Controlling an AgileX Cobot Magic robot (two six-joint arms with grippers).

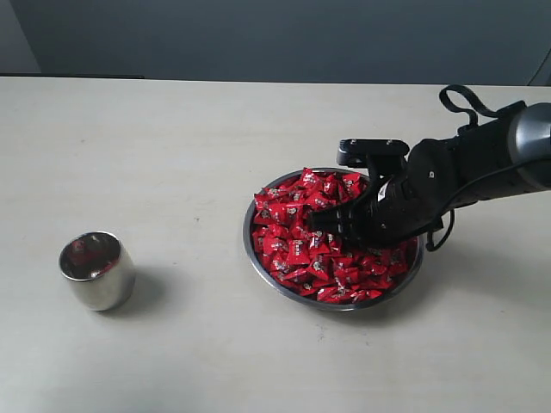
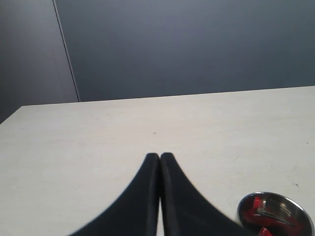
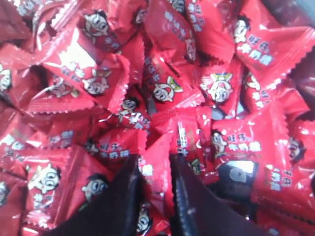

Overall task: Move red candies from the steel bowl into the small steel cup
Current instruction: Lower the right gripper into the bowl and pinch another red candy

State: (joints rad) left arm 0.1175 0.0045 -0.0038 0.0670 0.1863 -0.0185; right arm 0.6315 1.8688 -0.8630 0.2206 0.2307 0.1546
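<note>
Right gripper [image 3: 156, 169] is buried in the red candies [image 1: 297, 249] heaped in the steel bowl [image 1: 258, 267], its jaws narrowed around one wrapper. Candies look light; the foil is slippery and crinkly, so pinch mid-body, not the crimped ends. Left gripper [image 2: 160, 156] has its jaws together, empty. The small steel cup [image 1: 96, 271] stands well apart.

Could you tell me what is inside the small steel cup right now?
The small steel cup shows red on its polished inside, apparently some red candies; how many, and how much is mere reflection, cannot be told.
</note>
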